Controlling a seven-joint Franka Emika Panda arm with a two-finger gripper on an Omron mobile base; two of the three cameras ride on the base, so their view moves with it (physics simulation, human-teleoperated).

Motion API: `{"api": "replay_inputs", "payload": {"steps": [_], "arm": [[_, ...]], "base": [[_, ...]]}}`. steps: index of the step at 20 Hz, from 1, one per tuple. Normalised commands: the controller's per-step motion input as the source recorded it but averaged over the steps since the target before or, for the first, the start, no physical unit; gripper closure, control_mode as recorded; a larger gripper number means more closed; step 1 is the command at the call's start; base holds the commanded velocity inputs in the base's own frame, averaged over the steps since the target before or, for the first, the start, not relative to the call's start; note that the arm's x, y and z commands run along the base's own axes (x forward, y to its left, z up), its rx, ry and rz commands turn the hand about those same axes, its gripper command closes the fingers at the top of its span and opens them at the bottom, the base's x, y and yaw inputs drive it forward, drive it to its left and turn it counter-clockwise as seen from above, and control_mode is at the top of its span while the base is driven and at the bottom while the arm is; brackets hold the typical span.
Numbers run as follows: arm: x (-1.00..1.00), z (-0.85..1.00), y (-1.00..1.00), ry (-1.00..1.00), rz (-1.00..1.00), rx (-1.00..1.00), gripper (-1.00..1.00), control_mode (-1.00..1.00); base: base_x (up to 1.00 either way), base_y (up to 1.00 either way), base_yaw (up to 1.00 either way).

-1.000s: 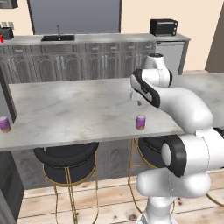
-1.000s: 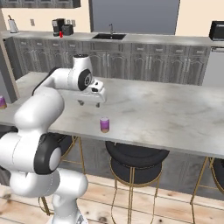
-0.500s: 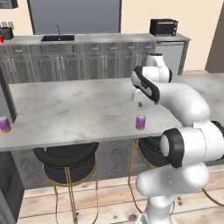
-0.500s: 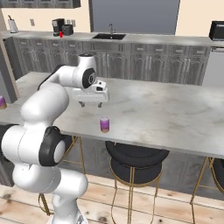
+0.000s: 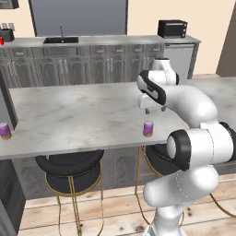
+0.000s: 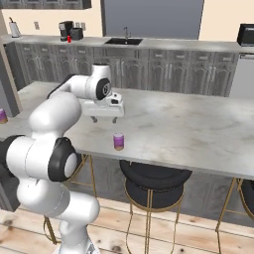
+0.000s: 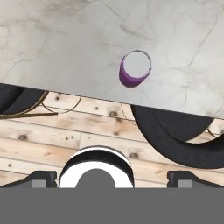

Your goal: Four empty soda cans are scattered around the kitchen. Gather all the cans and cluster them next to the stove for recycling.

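Now, change: over the last second our arm has swung its elbow out while the gripper (image 6: 105, 119) drifted only slightly, keeping high up a little short of the near purple can (image 5: 148, 128).
Meaning for the task: we judge this as lining up for a pick; no can is in hand yet, and none is gathered at a stove that we can see.
Gripper state: fingers spread as wide as they go, pinching nothing, pointing down at the floor just off the table's front edge.
Near can, place: below and on the far side of our gripper, upright, close to the table's front edge, with a black stool (image 6: 154, 181) under that edge; in the hand view it stands ahead of the finger tips, slightly off centre (image 7: 135, 68).
Near can, look: short purple cylinder with a pale silvery top, upright, no dent that we can make out.
Second purple can (image 5: 5, 131): well apart from our gripper, at the far left end of the same table, also upright.
Red item (image 6: 69, 38): a small red spot on the back counter beside the coffee maker, far beyond the gripper; too small for us to call it a can.
Next move, our judgement: shift forward over the table, then descend around the can.
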Motion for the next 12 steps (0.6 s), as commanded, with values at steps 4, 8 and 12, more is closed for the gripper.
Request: {"api": "replay_inputs", "payload": {"steps": [4,8,12], "arm": [[0.23,-0.20,-0.02,0.00,-0.02,0.00,-1.00,-1.00],[0.21,-0.22,-0.05,0.00,-0.01,0.00,-1.00,-1.00],[0.19,-0.23,-0.10,0.00,-0.02,0.00,-1.00,-1.00]], "base": [[0.00,0.00,0.00],[0.00,0.00,0.00],[0.00,0.00,0.00]]}}
